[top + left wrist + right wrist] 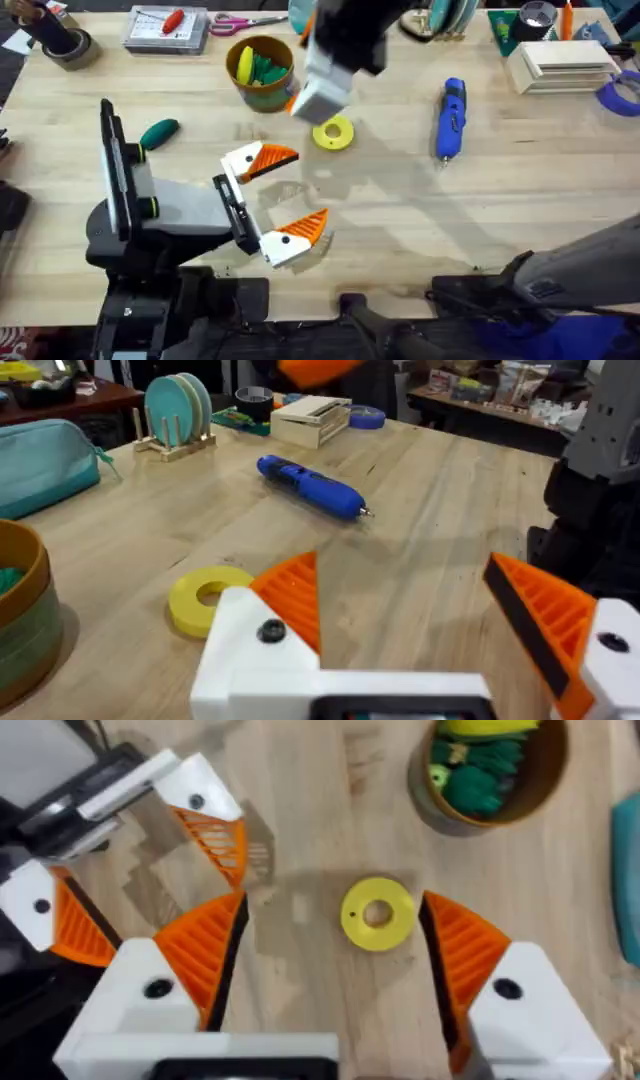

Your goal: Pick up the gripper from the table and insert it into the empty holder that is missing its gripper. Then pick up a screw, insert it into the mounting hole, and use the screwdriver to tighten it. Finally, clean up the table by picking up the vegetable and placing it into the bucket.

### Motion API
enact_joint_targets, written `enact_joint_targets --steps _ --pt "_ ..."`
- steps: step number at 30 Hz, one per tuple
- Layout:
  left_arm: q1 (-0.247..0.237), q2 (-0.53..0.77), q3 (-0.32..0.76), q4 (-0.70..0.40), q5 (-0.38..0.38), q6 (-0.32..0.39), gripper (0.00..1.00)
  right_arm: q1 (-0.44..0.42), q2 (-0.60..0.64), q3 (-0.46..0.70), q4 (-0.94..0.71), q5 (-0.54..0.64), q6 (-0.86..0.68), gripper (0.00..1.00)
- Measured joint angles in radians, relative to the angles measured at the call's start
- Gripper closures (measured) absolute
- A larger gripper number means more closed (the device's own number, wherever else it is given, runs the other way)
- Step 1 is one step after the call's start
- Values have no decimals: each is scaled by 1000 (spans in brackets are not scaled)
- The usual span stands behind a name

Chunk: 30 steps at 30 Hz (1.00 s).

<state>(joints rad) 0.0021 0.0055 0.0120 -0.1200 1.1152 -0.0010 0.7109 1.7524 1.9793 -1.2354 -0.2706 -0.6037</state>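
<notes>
Both claws are spread wide and hold nothing. From above, the left claw (275, 195) lies low near the middle of the worktop (520, 210), its two orange tips well apart. The right claw (330, 960) hangs high over the yellow ring (333, 133), looking dark and blurry at about 12 o'clock.

The worktop is pale wood with long plank lines. The blue screwdriver (451, 117) lies flat at about 2 o'clock, well away from both claws. The green vegetable (159, 131) lies at about 10 o'clock, beside the left arm. The bucket (260, 72) stands at about 11 o'clock, near the yellow ring, with yellow and green things inside it.

Along the far edge sit a clear box (167, 28) with a red thing in it, scissors (243, 21), a roll of tape (62, 42) and a white rack (560, 62). In the left wrist view, teal plates (178, 405) stand in a wooden rack and a teal pouch (45, 458) lies close to the bucket. More desks with clutter stand in the room behind.

The right arm covers part of the far edge from above. I cannot make out a small orange block or screws anywhere. The bucket is cut off at the side of the left wrist view.
</notes>
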Motion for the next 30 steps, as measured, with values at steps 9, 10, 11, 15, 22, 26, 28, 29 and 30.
enact_joint_targets --steps 9,10,11,15,22,26,28,29,30 --pt "0 0 0 0 0 0 15 -143 -204 -253 125 -21 -24 5" --pt "0 0 0 0 0 0 15 -154 -225 -287 137 -23 -27 5" --pt "0 0 0 0 0 0 15 -166 -245 -321 145 -30 -35 5" --pt "0 0 0 0 0 0 15 -224 -312 -436 142 -135 -126 5" --pt "0 0 0 0 0 0 15 -348 -399 -619 140 -341 -365 5" --pt "0 0 0 0 0 0 15 -374 -407 -704 169 -392 -465 5" --pt "0 0 0 0 0 0 15 -380 -407 -749 227 -412 -497 5" --pt "0 0 0 0 0 0 16 -383 -407 -771 256 -421 -506 5" --pt "0 0 0 0 0 0 15 -384 -407 -796 289 -433 -517 5"
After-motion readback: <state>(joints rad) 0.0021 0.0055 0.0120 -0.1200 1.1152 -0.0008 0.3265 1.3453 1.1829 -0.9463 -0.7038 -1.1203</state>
